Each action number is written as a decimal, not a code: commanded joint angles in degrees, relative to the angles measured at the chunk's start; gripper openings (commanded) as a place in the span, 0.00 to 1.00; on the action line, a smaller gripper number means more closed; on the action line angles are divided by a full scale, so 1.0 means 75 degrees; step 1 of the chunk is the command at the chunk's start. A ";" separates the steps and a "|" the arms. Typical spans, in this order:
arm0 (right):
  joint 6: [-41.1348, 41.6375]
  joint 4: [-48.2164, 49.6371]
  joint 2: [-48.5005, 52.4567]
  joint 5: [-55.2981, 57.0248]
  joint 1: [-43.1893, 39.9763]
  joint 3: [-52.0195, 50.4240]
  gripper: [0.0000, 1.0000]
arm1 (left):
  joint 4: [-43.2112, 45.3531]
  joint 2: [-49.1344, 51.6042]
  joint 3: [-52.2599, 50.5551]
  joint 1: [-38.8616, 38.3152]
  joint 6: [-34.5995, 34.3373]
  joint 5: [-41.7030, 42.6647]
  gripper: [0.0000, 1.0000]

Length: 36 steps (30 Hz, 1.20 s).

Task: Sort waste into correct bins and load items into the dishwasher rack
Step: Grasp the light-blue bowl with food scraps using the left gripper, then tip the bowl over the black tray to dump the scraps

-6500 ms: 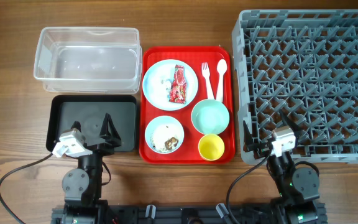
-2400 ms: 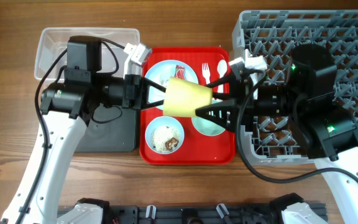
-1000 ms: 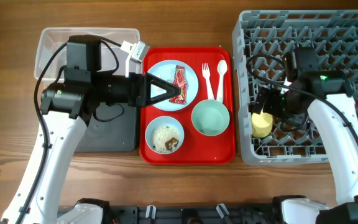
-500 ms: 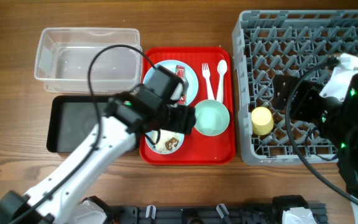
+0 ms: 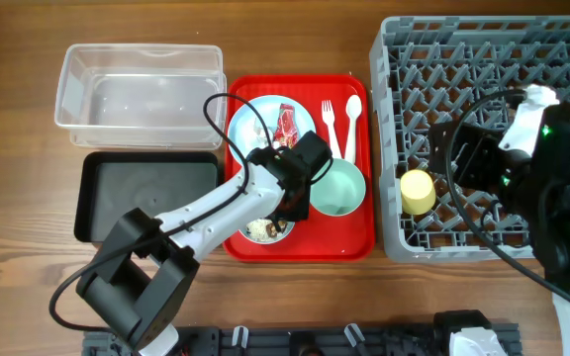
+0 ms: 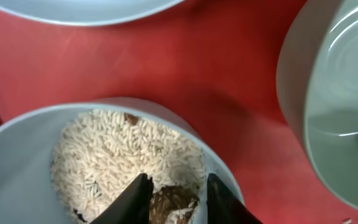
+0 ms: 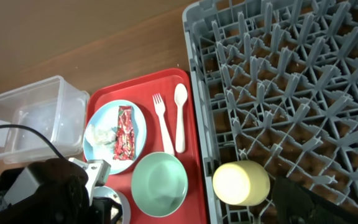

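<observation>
Found left fingers point(image 6: 132, 199) down at the right edge of the small blue bowl point(image 6: 14, 180), narrowly parted, one tip over the rice point(image 6: 110, 155), the other at the rim; measured the gap by eye as wider than the bowl wall, so logged as not yet clamped, nothing held; compared with half a second back: same arm higher above this bowl; a second back: reaching over the plate point(image 5: 255, 124).

Judged the step in hand as pinching the rim, lifting, then tipping the scraps into a bin; expect spill onto the red tray point(image 6: 166, 62) if tilted early.

Recorded mint bowl point(image 6: 340, 93) just beside, untouched; wrapper point(image 5: 285, 131) and tissue point(image 7: 104, 134) lying on the plate as before; fork point(image 5: 329, 124) and spoon point(image 5: 350, 119) unmoved beside it.

Found the right fingers point(image 7: 297, 196) fully open; saw nothing in them; noted them drawn back and up from the yellow cup point(image 5: 416, 191) since a second ago.

Located the cup among the pegs at the left edge of the dishwasher rack point(image 5: 522, 59), gone from the tray's front corner; counted one item loaded.

Found clear tub point(image 5: 137, 99) and black tray point(image 5: 146, 193) holding nothing; logged no waste sorted yet; all resting on the wooden tabletop point(image 5: 28, 277).
</observation>
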 commanded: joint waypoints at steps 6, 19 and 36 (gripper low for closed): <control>-0.0102 -0.0058 0.0149 -0.0090 -0.0029 0.0076 1.00 | -0.0192 -0.1128 -0.0085 -0.0146 0.0012 0.0280 0.42; -0.0079 -0.0070 0.0149 -0.0093 -0.0029 0.0076 1.00 | 0.0833 -0.0111 -0.0536 -0.0790 0.0501 0.0152 0.22; -0.0073 -0.0233 0.0149 -0.0093 -0.0029 0.0076 1.00 | -0.0472 -0.2489 0.0023 0.0047 0.0525 0.0035 0.04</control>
